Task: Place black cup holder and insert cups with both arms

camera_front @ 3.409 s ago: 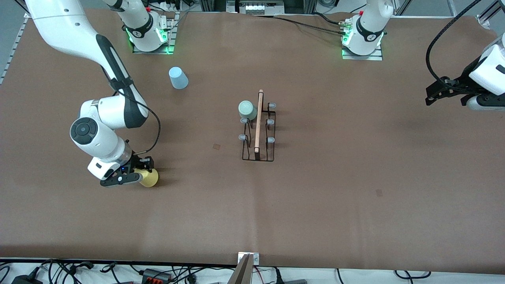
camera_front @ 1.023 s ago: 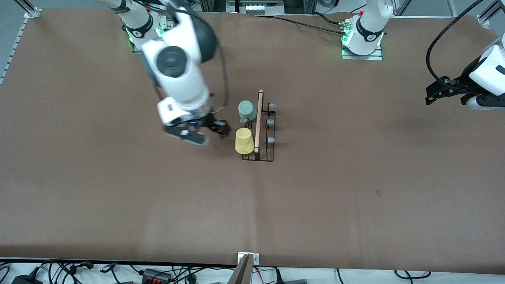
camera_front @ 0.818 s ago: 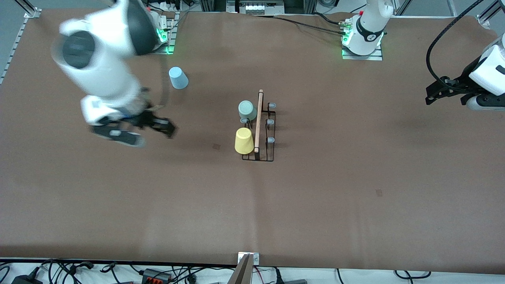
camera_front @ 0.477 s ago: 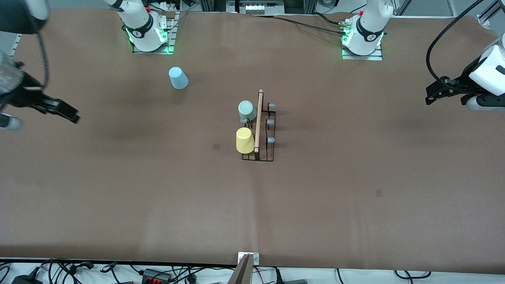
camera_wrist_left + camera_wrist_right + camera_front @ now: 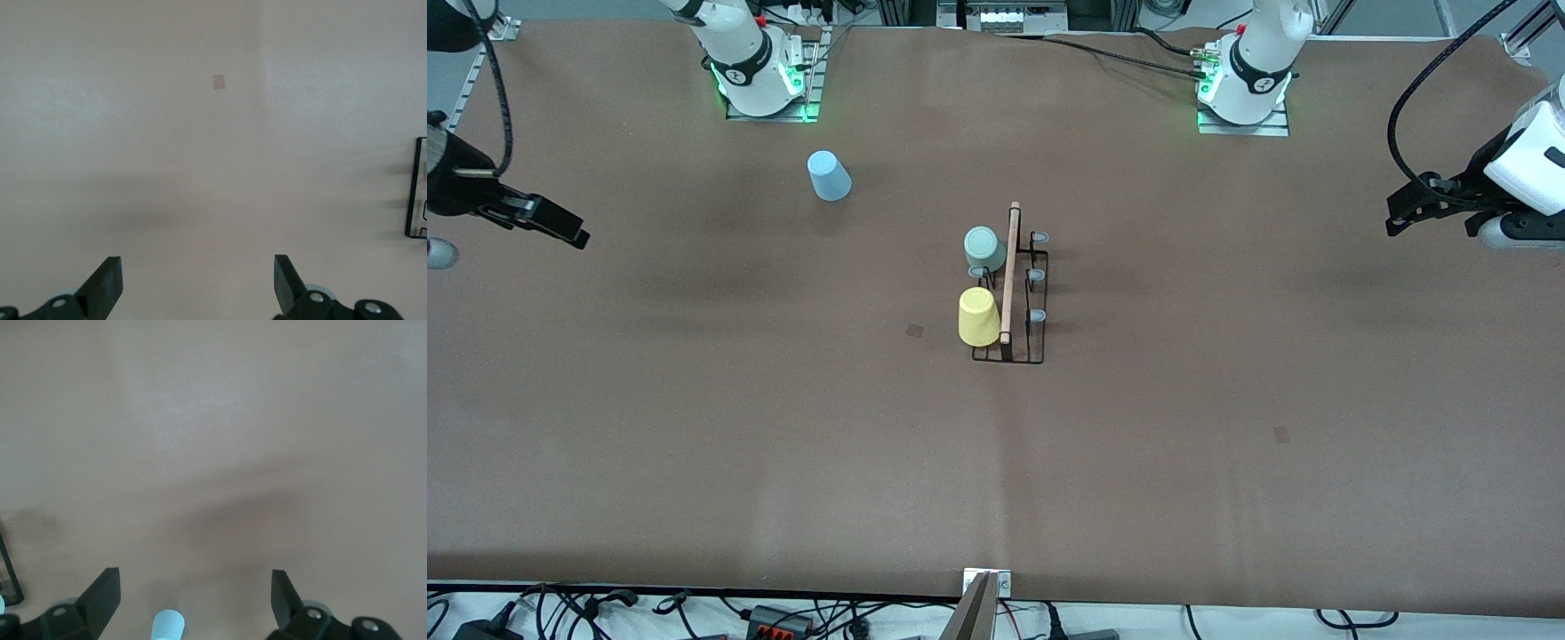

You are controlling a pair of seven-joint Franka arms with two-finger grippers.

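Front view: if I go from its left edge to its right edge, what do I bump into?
Right hand → blue cup → yellow cup → wooden handle of the cup rack → left hand.

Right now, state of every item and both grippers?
black cup holder: upright mid-table, wooden handle on top.
mint cup: inverted on a holder peg, farther from the front camera than the yellow one.
yellow cup: inverted on a holder peg.
blue cup: inverted on the table, not in the holder.
right gripper: open, empty, over its own end of the table.
left gripper: open, empty, waiting over its end.
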